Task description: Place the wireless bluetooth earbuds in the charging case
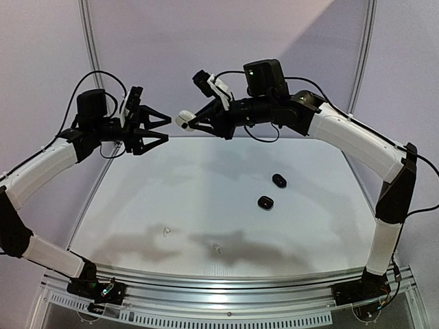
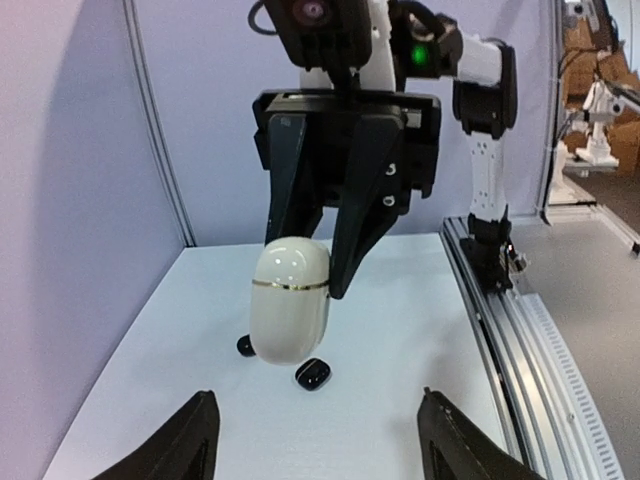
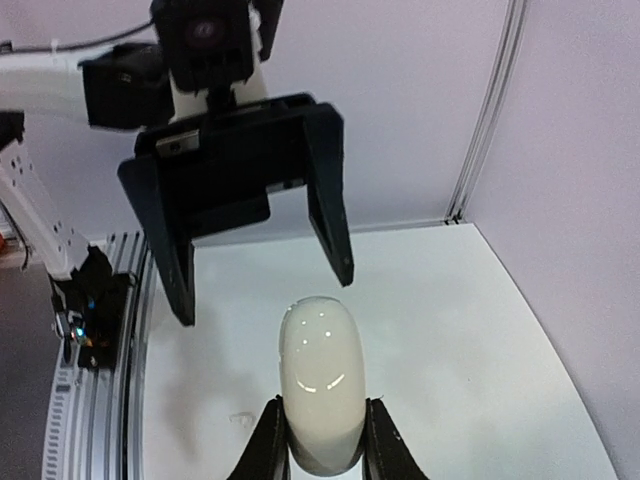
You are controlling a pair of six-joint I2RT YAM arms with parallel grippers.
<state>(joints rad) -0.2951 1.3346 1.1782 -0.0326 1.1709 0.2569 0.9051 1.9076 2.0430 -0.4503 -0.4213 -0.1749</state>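
Note:
A glossy white charging case point(image 1: 184, 120), its lid closed, hangs in mid-air above the back of the table. My right gripper point(image 3: 322, 445) is shut on its lower end, and the rounded top of the case point(image 3: 322, 360) sticks out past the fingertips. In the left wrist view the case point(image 2: 290, 305) shows a thin gold seam. My left gripper point(image 1: 168, 129) stands open, facing the case a short way off, with nothing between its fingers. Two tiny pale pieces point(image 1: 166, 231) point(image 1: 217, 247), apparently the white earbuds, lie on the near part of the table.
Two small black rounded pieces point(image 1: 278, 180) point(image 1: 265, 202) lie right of the table's middle; whether they are cases or buds is unclear. Pale walls close off the back and sides. A metal rail point(image 1: 226, 291) runs along the near edge.

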